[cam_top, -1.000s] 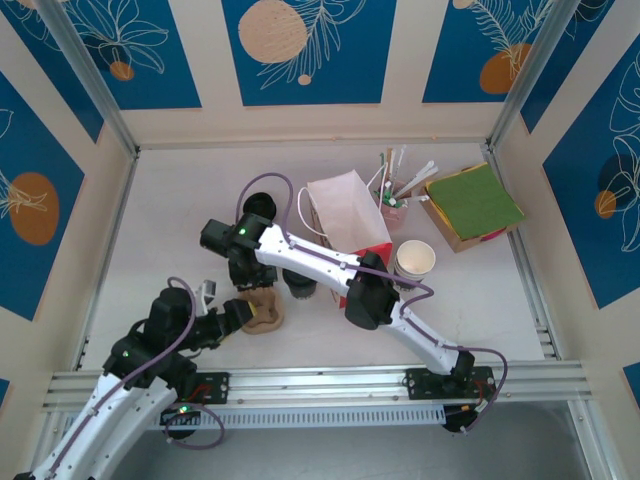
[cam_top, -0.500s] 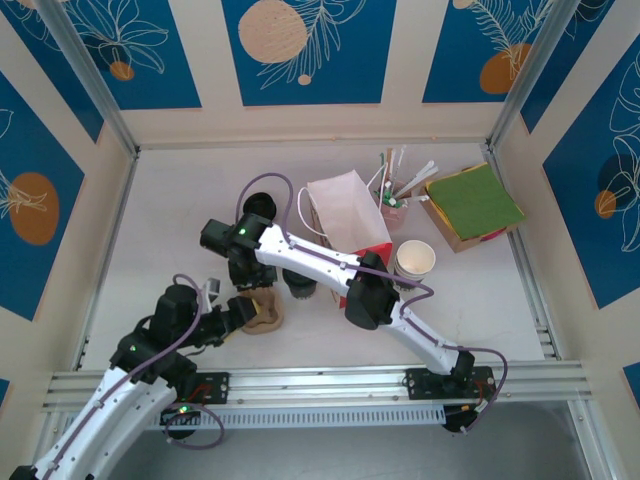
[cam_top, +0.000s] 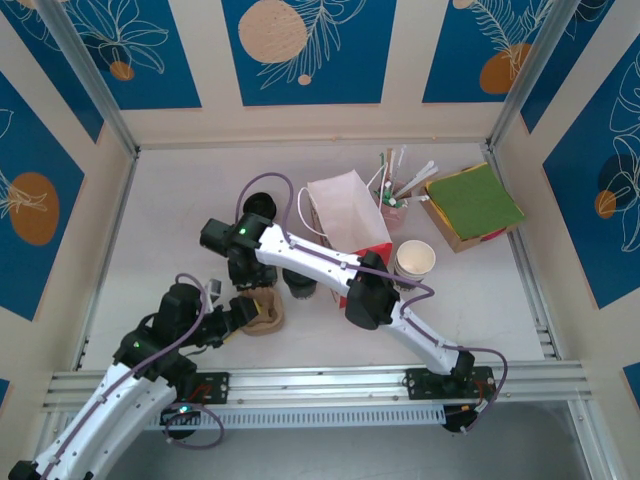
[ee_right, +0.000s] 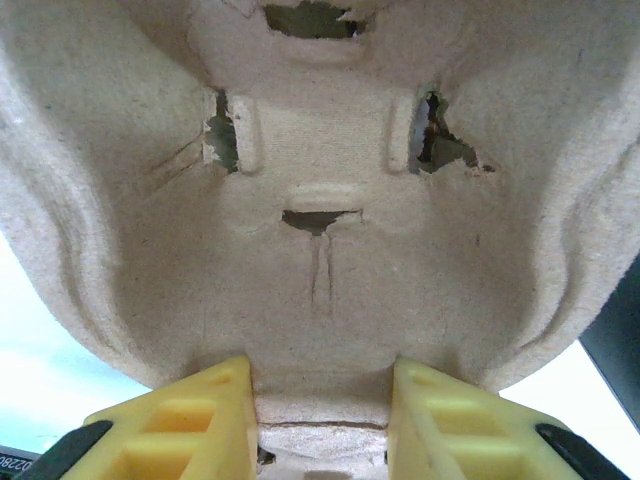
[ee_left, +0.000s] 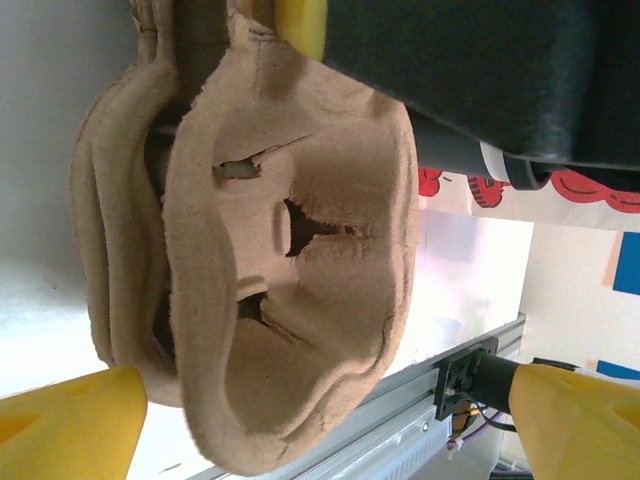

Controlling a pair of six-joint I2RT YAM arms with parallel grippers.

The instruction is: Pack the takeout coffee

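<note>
Three hazards, judged largest first: lifting several nested trays at once off the pulp carrier stack (cam_top: 264, 314), through clinging fibre and nothing pinning the lower ones; tearing the soft rim under a hard pull; clipping the takeout coffee (cam_top: 301, 287), upright on the table (cam_top: 180, 230) just right of that stack, beneath the right arm (cam_top: 330, 262). Right arm stretched far across to the left, right gripper (ee_right: 320, 378) pinched shut on the stack's rim tab; left arm (cam_top: 150, 345) low, left gripper (ee_left: 322, 400) spread wide astride the stack, gripping nothing.
</note>
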